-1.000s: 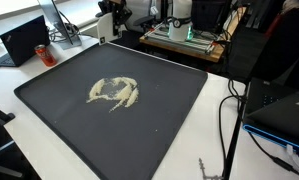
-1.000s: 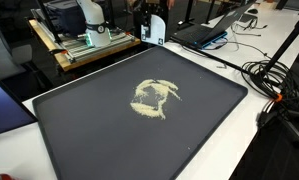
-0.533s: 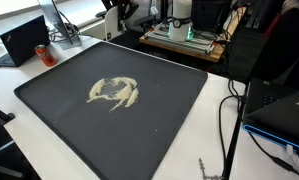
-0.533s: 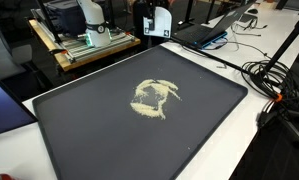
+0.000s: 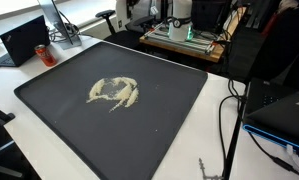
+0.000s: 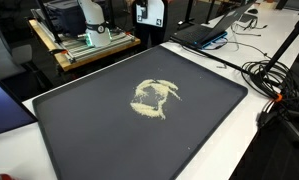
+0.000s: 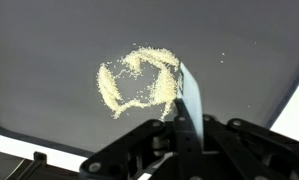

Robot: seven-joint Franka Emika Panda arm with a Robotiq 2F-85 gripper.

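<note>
Jaws: pressed together, high over the grain ring [image 7: 111,88].
Change: I had lifted toward the upper edge of both exterior views.
Meaning: height over the tray [image 5: 59,115] was increased.

One dark tray [image 5: 59,100], one scatter of pale grains [image 7: 139,85], one pale strip [image 7: 189,105], one laptop [image 5: 24,40] at upper left.

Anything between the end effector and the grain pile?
Wrist view: only the pale flat blade clamped in the end effector, reaching toward the grains over bare dark mat.
</note>
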